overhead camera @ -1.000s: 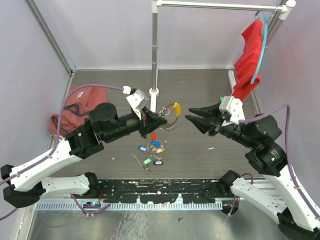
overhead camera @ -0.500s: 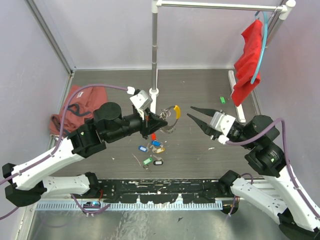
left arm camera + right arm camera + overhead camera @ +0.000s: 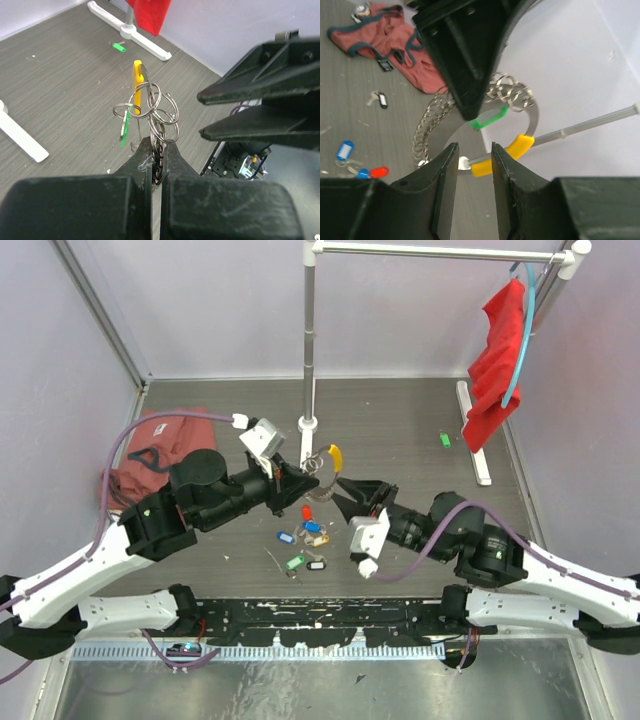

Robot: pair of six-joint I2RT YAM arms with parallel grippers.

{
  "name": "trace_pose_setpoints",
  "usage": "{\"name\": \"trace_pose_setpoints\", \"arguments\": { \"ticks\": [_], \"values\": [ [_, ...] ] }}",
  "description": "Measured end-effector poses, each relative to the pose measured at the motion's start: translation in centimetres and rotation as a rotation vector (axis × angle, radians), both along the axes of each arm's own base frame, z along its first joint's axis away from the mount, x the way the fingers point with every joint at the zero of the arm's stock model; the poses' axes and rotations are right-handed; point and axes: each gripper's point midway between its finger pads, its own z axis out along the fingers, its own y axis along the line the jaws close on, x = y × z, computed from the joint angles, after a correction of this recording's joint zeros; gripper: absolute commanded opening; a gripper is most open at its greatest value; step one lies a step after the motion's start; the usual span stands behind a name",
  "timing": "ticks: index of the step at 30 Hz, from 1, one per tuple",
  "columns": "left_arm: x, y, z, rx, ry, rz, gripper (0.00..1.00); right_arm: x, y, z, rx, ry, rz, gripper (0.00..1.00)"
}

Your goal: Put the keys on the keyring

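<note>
**Top view:** the left jaws are clamping shut on the keyring [image 3: 326, 462], holding it above the surface [image 3: 400, 410]. The right jaws, partly open, are pointing at the ring, having swung in from the right since the earlier frame. The keys [image 3: 305, 535] are lying below.

**Left wrist:** closed jaws are pinching the ring [image 3: 150, 102].

**Right wrist:** parted jaws are framing the ring's yellow section [image 3: 503, 154]; whether they are touching it cannot be told.

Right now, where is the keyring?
The keyring is central in the top view, clamped in the left end effector, beside the pole base, with the right end effector close by.
</note>
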Motion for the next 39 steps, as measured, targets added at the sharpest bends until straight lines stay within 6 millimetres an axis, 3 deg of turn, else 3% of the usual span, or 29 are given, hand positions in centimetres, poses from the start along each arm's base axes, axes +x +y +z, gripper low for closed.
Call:
{"name": "trace_pose_setpoints", "arguments": {
  "ticks": [6,15,25,32,39],
  "values": [
    [-0.3,0.8,0.9,-0.030,0.001,0.009,0.00,0.1,0.3,-1.1,-0.073,-0.170,-0.072,0.42],
    [-0.8,-0.1,0.1,-0.022,0.041,-0.030,0.00,0.6,-1.0,2.3,-0.039,-0.363,-0.134,0.43],
    [-1.8,-1.2,-1.1,0.005,0.077,-0.099,0.00,0.1,-0.7,2.5,-0.055,-0.415,-0.096,0.42],
    [-2.1,-1.4,-1.2,0.006,0.081,-0.123,0.00,0.2,0.0,1.5,-0.103,-0.422,-0.087,0.39],
    [-2.4,-1.5,-1.2,0.005,0.084,-0.138,0.00,0.3,0.3,1.0,-0.129,-0.431,-0.083,0.30]
  ]
}}
